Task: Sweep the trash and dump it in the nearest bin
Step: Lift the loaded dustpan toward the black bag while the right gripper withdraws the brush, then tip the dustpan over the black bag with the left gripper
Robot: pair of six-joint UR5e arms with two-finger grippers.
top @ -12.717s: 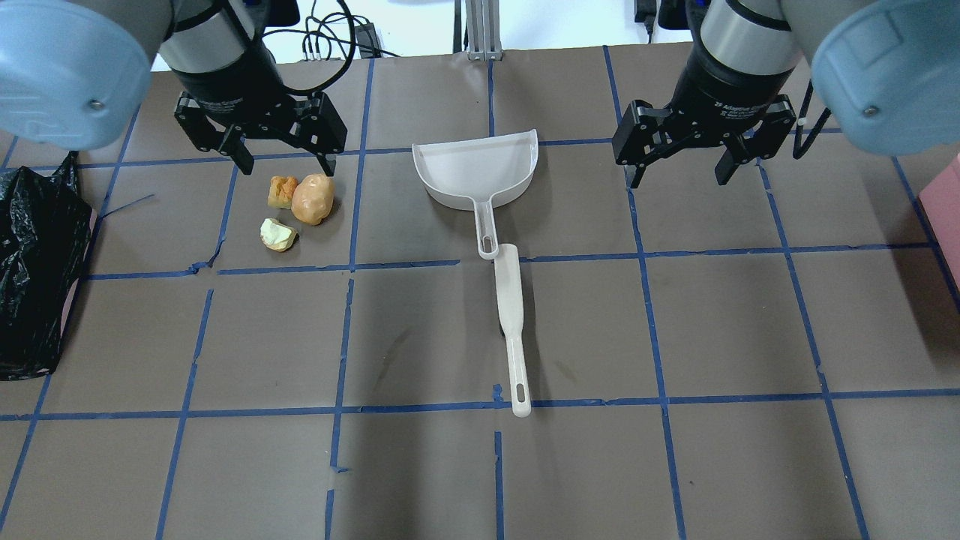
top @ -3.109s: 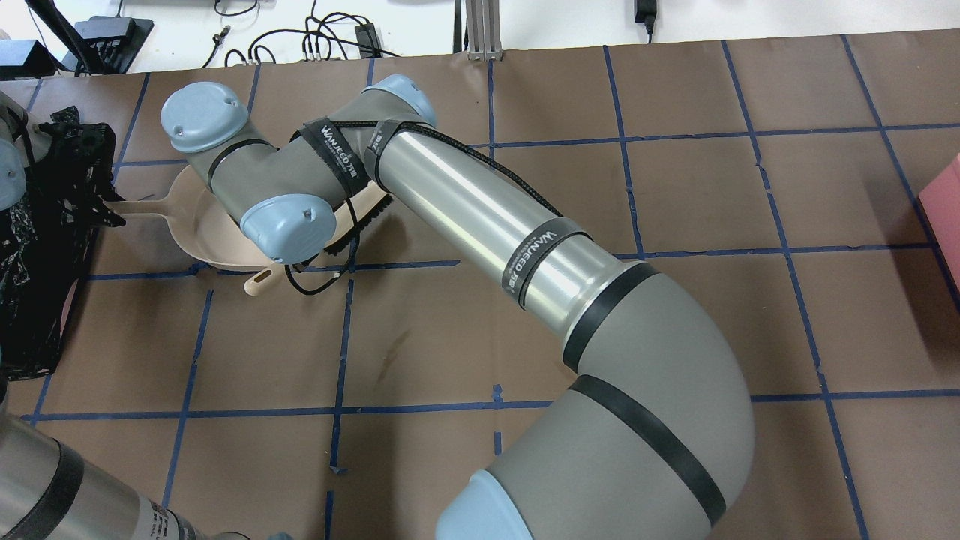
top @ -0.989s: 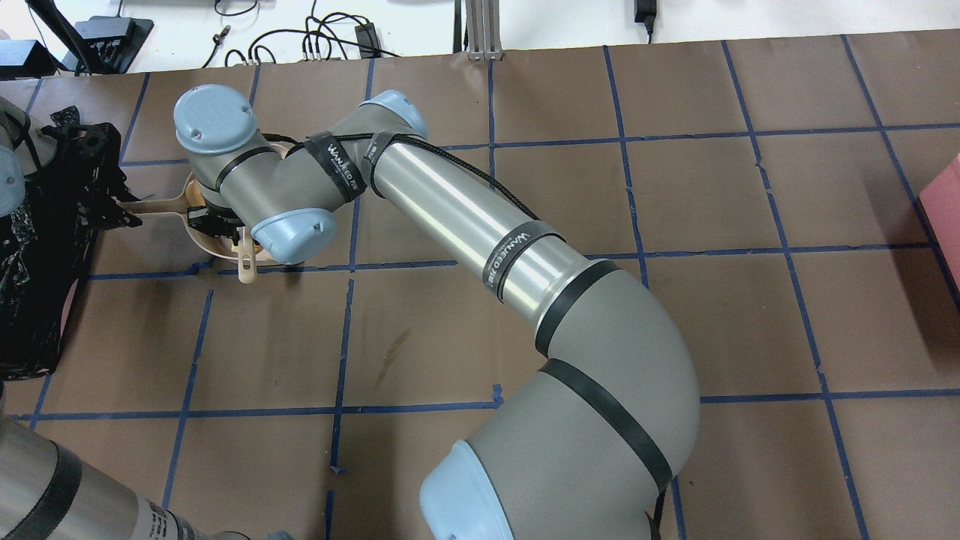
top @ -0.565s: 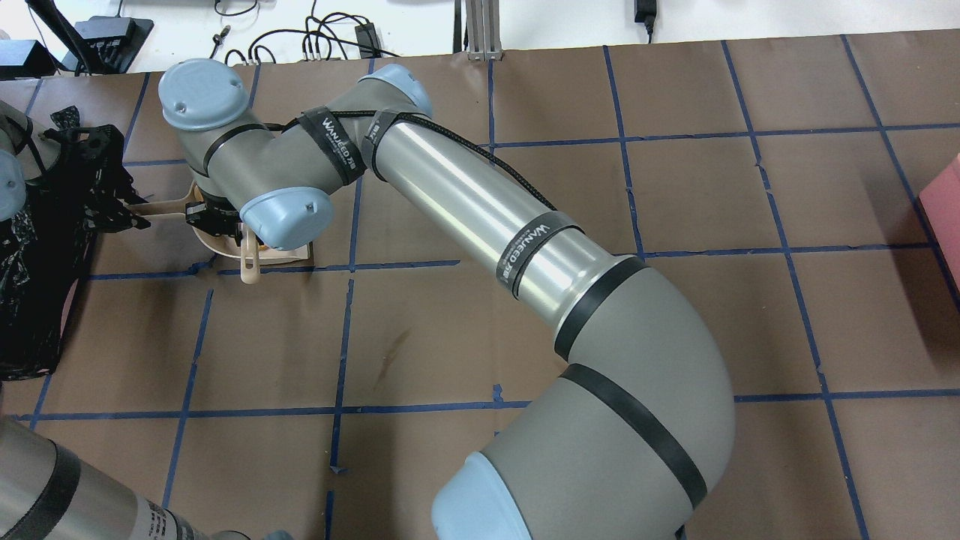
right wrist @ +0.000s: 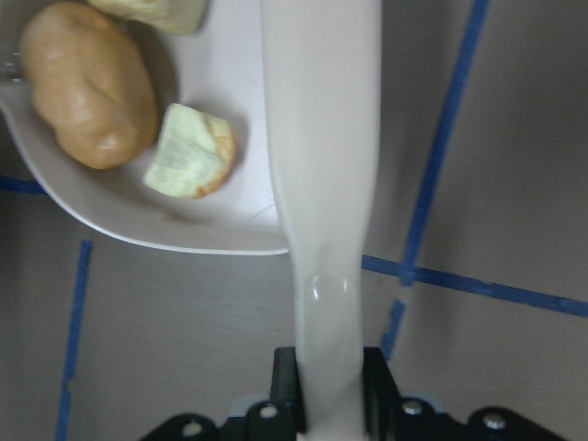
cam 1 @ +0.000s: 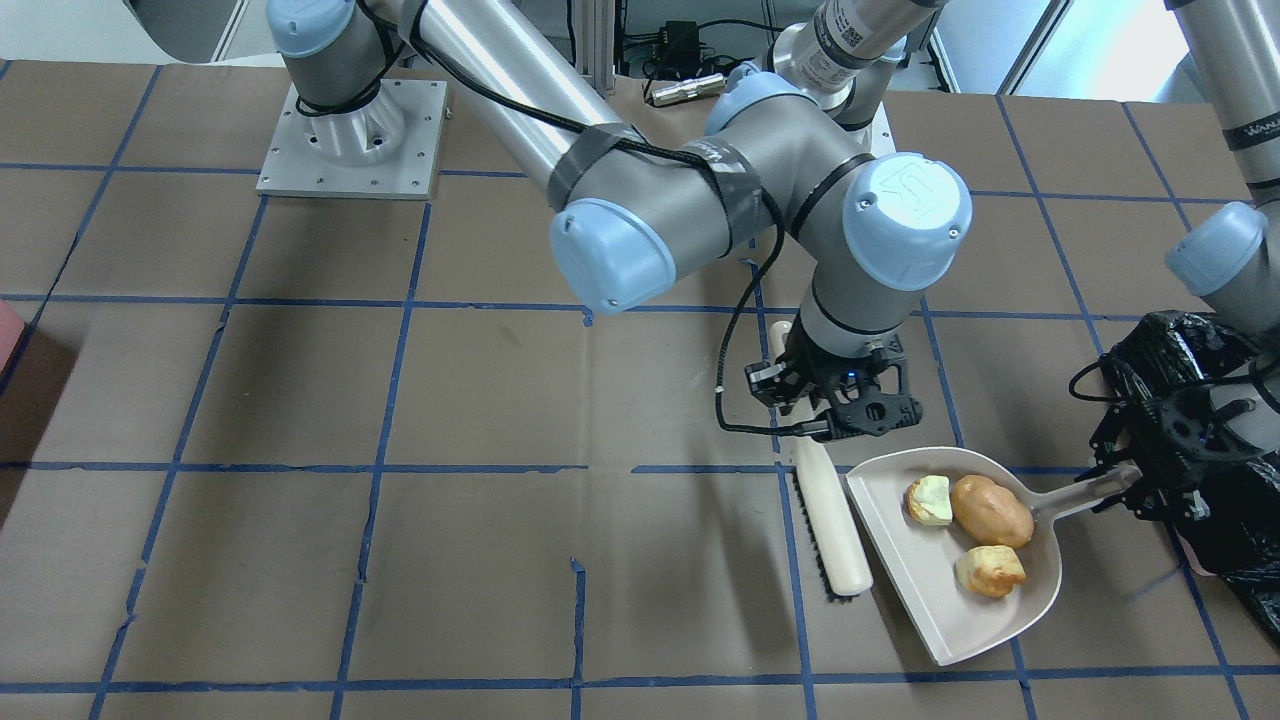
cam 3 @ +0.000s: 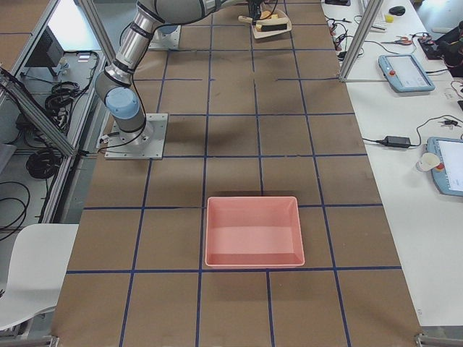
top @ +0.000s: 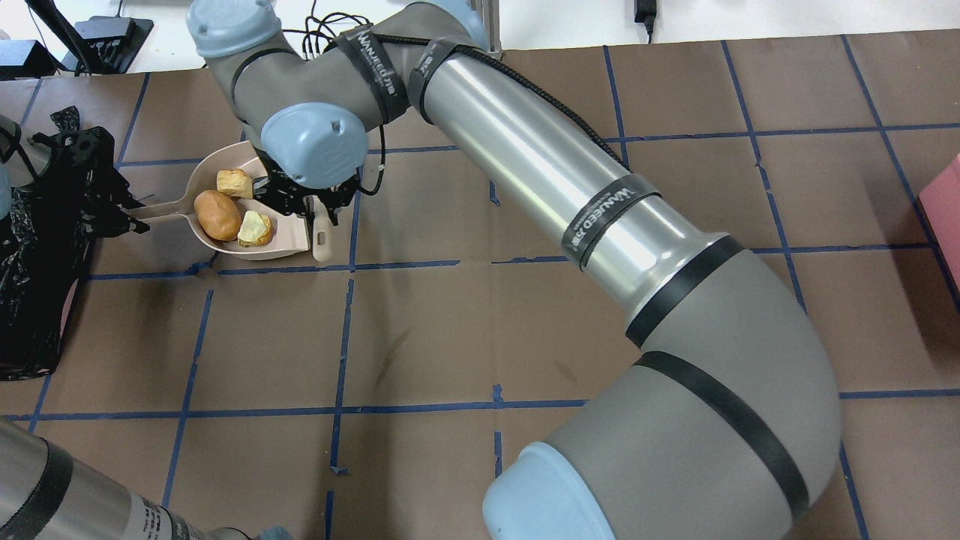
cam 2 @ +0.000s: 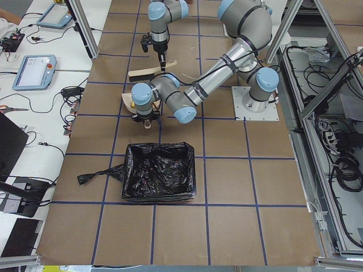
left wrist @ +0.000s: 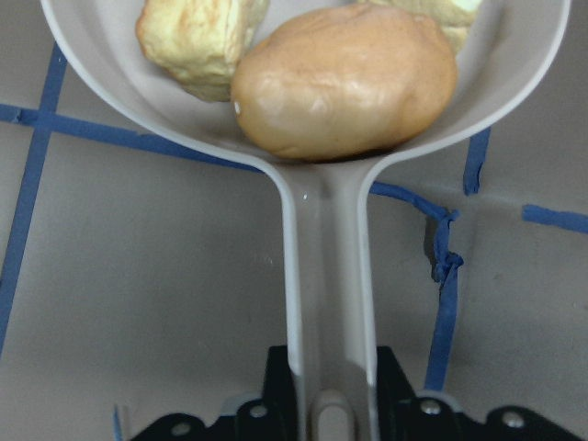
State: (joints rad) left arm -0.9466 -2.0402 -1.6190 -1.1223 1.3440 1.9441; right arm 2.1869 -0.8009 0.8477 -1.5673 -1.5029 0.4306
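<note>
A beige dustpan [cam 1: 950,610] is held over the table with all three trash pieces in it: a tan potato-like lump [cam 1: 990,510], a pale yellow-green chunk [cam 1: 930,500] and an orange-brown bread-like piece [cam 1: 988,570]. They also show in the overhead view: the lump [top: 217,215], the chunk [top: 255,229], the bread piece [top: 234,182]. My left gripper [top: 124,217] is shut on the dustpan handle [left wrist: 326,276]. My right gripper [cam 1: 835,400] is shut on the handle of a beige brush [cam 1: 830,520], which lies along the pan's open mouth. The black-bagged bin [top: 37,285] stands just behind the left gripper.
A pink tray [cam 3: 253,231] stands far off at the table's other end, its edge in the overhead view [top: 946,202]. My right arm [top: 600,210] stretches across the table's middle toward the pan. Blue tape lines grid the brown table.
My right wrist has swung away from over the pan, so the three pieces now show inside it. The brush has moved to the pan's mouth. The left gripper and pan have hardly moved.
</note>
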